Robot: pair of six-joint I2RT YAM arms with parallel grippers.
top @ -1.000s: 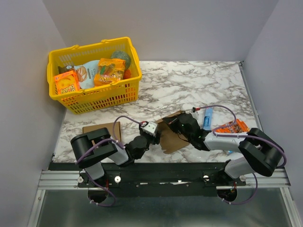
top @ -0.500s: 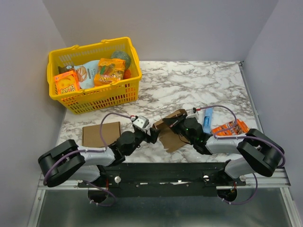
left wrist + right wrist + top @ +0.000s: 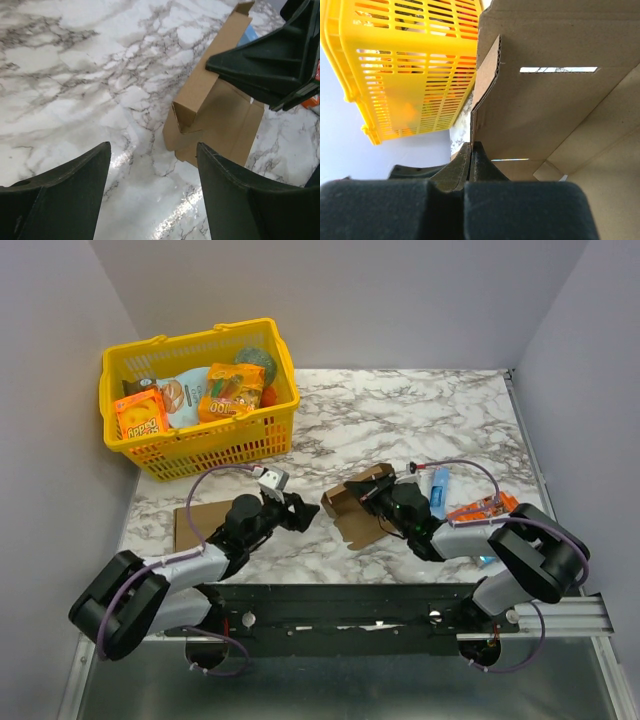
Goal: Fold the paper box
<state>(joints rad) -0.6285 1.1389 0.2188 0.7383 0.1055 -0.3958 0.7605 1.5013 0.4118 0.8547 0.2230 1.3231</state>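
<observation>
Above the middle of the marble table, the left pincer gapes wide, holding nothing, just left of the paper box. The right pincer pinches one raised wall. The box is plain brown cardboard with a flat base, an upright creased side and a narrow slot. A yellow basket stands far back-left.
</observation>
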